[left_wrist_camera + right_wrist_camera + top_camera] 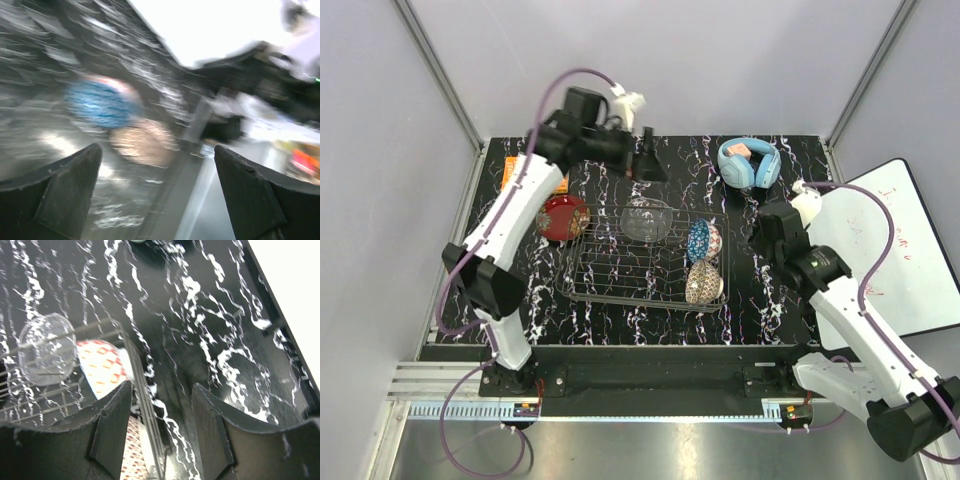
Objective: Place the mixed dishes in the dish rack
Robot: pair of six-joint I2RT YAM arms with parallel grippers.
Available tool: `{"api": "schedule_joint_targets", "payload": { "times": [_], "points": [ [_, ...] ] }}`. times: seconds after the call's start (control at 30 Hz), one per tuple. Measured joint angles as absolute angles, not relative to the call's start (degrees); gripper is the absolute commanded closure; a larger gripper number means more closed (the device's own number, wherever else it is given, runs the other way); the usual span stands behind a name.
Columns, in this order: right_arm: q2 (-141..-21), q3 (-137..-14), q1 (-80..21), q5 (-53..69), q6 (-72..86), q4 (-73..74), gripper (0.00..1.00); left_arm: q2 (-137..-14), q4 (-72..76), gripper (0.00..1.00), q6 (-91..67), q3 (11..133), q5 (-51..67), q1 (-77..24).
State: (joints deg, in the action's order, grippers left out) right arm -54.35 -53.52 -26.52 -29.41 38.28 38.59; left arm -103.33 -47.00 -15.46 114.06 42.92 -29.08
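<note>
The dish rack sits mid-table. A clear glass bowl lies at its back. A blue patterned bowl and a beige patterned bowl stand on edge at its right end. The red plate lies on the table left of the rack. My left gripper is open and empty above the table behind the rack. Its blurred view shows the blue bowl and beige bowl. My right gripper is open and empty over the rack's right rim. No stemmed glass or pink cup shows.
Light blue headphones lie at the back right of the black marbled table. An orange book lies at the back left, mostly under my left arm. A white board lies off the table's right edge.
</note>
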Motion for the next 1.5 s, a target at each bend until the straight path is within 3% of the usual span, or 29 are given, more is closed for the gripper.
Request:
{"api": "schedule_joint_targets", "payload": {
  "times": [0.07,0.17,0.47,0.93,1.07,1.23,1.37,1.5],
  "points": [
    [-56.0,-55.7,-26.5,-29.3,37.3,38.2,0.40,-103.6,-52.8,0.01,-9.2,117.7,37.6,-24.5],
    [-59.8,-59.4,-26.5,-29.1,35.7,37.0,0.39,-101.0,-57.0,0.01,-2.9,113.6,29.8,-19.6],
    [-78.3,-73.5,-24.6,-21.1,33.9,31.5,0.38,-93.1,-54.3,0.01,2.9,85.3,18.8,-12.9],
    [-87.0,-79.8,-24.0,-13.8,33.9,29.6,0.38,-85.3,-38.3,0.01,3.0,64.7,16.8,-11.5],
    [-89.7,-83.5,-23.9,-12.6,33.6,29.0,0.38,-84.6,-36.2,0.01,2.9,62.0,16.8,-11.4],
    [-95.2,-88.8,-23.6,-10.7,33.6,28.1,0.39,-83.0,-33.0,0.10,3.0,57.9,18.5,-11.4],
    [-100.6,-92.2,-22.9,-8.4,33.7,27.6,0.39,-81.7,-33.6,0.04,3.0,56.2,21.1,-11.7],
    [-106.3,-95.3,-21.7,-5.8,34.1,27.7,0.39,-79.7,-34.6,0.06,3.2,54.7,23.4,-13.0]
  ]
}}
